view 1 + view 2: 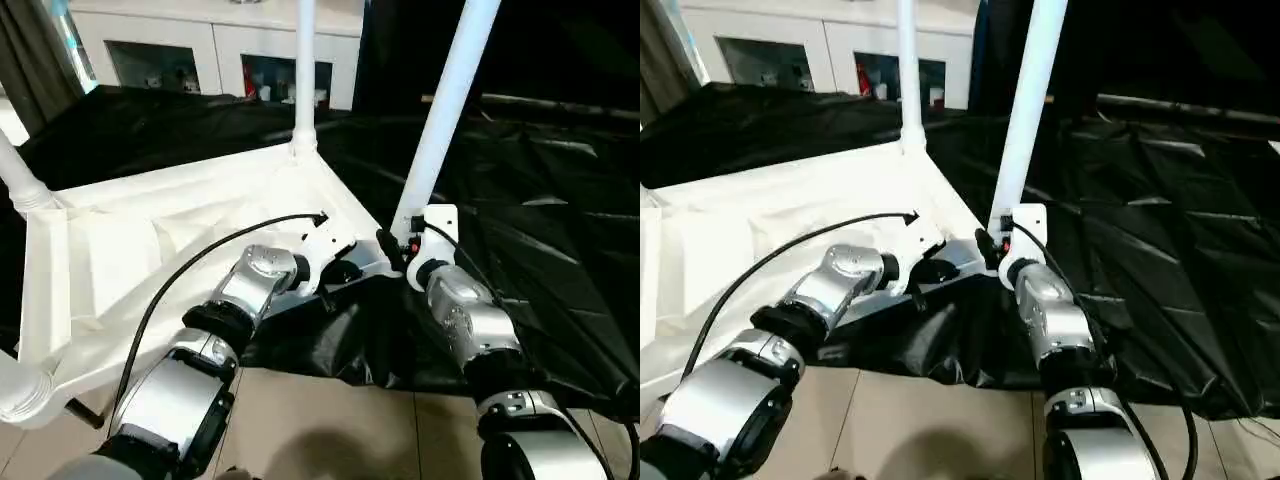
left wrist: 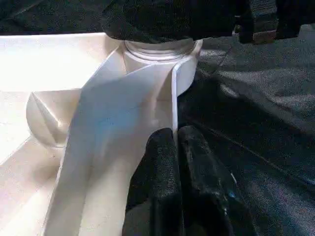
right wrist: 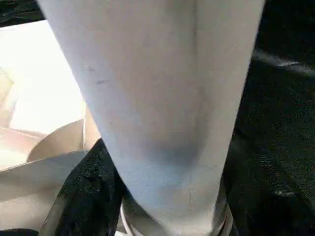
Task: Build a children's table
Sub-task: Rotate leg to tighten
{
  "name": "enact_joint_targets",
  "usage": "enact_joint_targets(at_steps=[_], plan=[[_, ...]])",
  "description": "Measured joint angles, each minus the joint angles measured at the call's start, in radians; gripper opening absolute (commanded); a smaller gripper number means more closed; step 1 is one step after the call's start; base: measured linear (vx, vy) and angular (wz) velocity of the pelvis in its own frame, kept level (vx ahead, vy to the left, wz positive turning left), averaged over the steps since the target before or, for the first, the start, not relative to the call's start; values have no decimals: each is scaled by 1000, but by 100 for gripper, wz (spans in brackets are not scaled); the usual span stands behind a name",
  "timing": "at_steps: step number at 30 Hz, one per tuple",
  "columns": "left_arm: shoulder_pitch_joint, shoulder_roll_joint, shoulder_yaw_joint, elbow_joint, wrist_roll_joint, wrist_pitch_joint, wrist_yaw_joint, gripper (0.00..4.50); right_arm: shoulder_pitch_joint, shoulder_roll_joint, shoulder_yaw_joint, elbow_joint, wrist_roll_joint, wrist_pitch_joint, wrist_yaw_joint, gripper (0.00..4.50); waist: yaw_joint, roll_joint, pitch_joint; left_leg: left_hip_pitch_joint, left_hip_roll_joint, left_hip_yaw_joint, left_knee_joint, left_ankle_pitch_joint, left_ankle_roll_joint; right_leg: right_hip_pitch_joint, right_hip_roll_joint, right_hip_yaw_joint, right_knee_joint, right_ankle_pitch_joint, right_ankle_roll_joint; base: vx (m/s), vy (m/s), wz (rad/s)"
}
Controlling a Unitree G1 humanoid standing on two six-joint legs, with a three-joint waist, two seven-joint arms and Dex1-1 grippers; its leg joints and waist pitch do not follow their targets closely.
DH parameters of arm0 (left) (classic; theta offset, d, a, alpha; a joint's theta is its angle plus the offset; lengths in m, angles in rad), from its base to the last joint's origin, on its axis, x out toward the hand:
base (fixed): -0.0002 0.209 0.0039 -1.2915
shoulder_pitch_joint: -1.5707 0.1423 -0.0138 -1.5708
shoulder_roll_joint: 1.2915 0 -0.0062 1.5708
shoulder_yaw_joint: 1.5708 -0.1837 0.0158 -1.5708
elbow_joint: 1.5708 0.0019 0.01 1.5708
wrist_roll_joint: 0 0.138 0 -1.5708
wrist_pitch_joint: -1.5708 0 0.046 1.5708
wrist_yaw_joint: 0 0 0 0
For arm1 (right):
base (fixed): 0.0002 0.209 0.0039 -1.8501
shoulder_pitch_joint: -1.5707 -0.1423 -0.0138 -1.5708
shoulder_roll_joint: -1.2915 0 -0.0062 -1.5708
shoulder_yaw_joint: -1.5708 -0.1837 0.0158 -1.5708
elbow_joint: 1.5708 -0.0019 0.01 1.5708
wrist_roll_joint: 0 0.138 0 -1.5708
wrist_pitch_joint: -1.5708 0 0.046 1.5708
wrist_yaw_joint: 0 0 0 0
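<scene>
**Near-corner leg going into its socket**

Table top (image 1: 150,250) lies upside down on black sheeting (image 1: 560,230), ribbed underside facing up, raised rim along its edges. Sheeting covers the work area; pale floor tiles (image 1: 330,420) show at the near edge. White cabinet (image 1: 210,50) with glass doors stands behind.

Legs: one already upright in the far corner socket (image 1: 304,80). Another rises at the left edge (image 1: 22,180), also in a corner. A white rounded part at the near-left corner (image 1: 20,390) is probably a fourth socket or leg end; cannot tell which.

Step in hand: the near-right leg (image 1: 445,110). It stands tilted, top leaning away to the right, with its base at the corner socket (image 2: 157,54).

Right gripper (image 1: 398,248) is at the base of this leg. The right wrist view is filled by the leg's tube, with black finger material (image 3: 83,191) on both sides, so it appears to be clenched around the leg just above the socket.

Left gripper (image 2: 178,147) is clamped on the rim (image 2: 173,98) of the top beside that socket, one finger (image 2: 160,167) on either side of the thin wall. It steadies the top.

Judgement: task well along; this leg looks entered but not squared up. Next move calls for bringing the leg upright over the socket and pressing or twisting it down until seated, while the left keeps the top from sliding on the slick sheeting.
</scene>
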Motion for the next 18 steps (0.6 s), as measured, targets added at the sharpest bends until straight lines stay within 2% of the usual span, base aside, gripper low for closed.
enact_joint_targets(at_steps=[2, 4, 8, 9, 14, 18], plan=[[0, 1, 1, 1, 1, -3, -7, 0, 0, 0, 3, 2, -9, -9, 1, 239, -1, 0, 0, 0, 0, 0, -1, 0, 0, 0, 0, 0, 0, 0, 0, 0, 0, 0], [1, 15, -2, 2, 1, -22, -29, 0, 4, 1, 11, 4, -17, -30, 13, 295, -4, 1, 1, 0, 0, 0, -1, 0, 0, -1, 0, 0, 0, 0, 0, 0, 0, 0], [4, 53, -15, 4, 3, -73, -82, 0, 16, -6, 28, -20, -17, -28, 79, 325, -16, 1, 1, -1, 0, 0, -2, 0, 0, -2, 1, 0, 3, 1, -1, 0, 0, 0], [5, 62, -18, 5, 3, -89, -93, 0, 18, -15, 36, -27, -15, -22, 99, 344, -17, 1, 1, -1, 0, 0, -2, 0, 0, -3, 1, 0, 5, 2, -2, 0, 0, 0], [13, 157, -33, 0, 5, -192, -215, 0, 76, -79, 84, -131, 33, 31, 305, 344, -14, 0, 1, -1, 4, 0, -9, 0, -1, -5, 2, -2, 7, 14, -2, 0, 0, 0], [13, 212, -33, -14, -7, -219, -344, 0, 123, -154, 135, -193, 54, 53, 484, 344, -4, 4, 2, -2, 5, 1, -11, 0, -1, -8, 4, -3, 9, 15, -3, 55, -19, 1]])
